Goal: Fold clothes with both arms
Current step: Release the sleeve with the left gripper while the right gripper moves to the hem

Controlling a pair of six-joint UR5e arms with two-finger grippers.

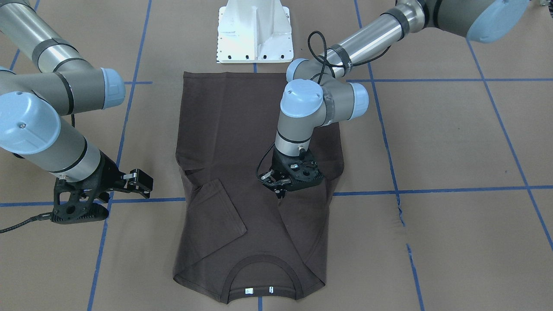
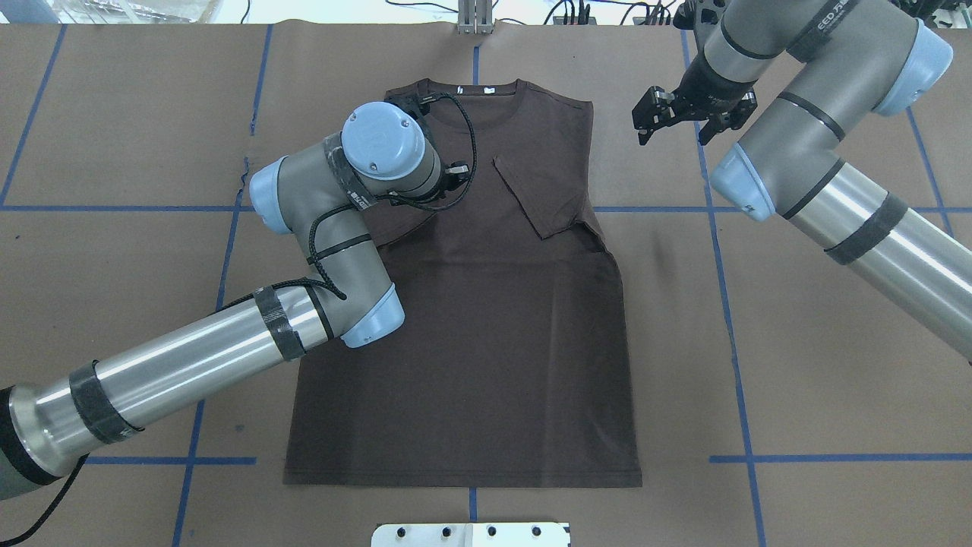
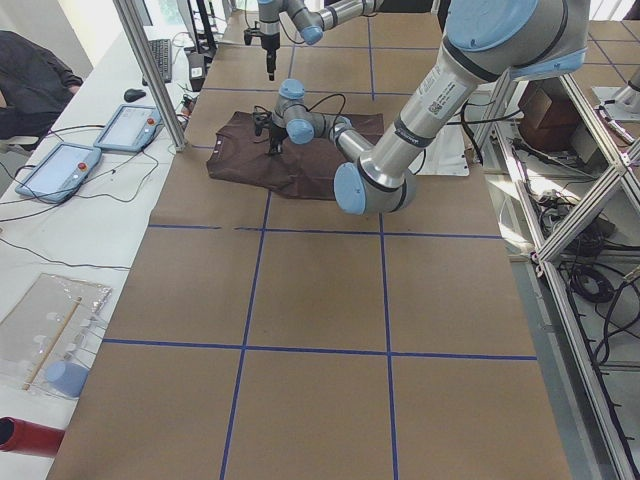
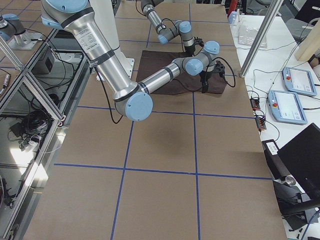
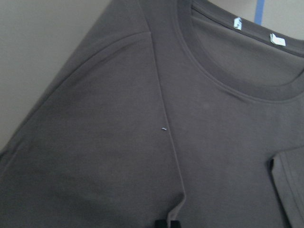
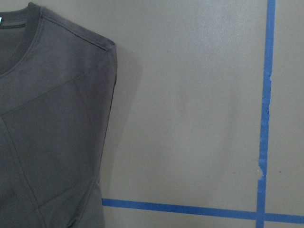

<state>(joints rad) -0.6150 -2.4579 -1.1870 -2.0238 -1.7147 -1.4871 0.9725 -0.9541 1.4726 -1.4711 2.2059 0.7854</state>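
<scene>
The dark brown T-shirt (image 1: pixel 242 129) lies flat on the table (image 1: pixel 453 138), collar away from the robot, both sleeves folded inward. Overhead, the left arm (image 2: pixel 190 365) hides the left gripper (image 1: pixel 281 191); its wrist camera shows fingertips (image 5: pixel 167 224) pressed together on a raised crease of fabric (mostly cut off). The right gripper (image 2: pixel 673 129) hangs beside the shirt, jaws apart, empty. The right arm (image 2: pixel 805 144) reads "EED"; neck tags (image 1: pixel 248 290) illegible.
</scene>
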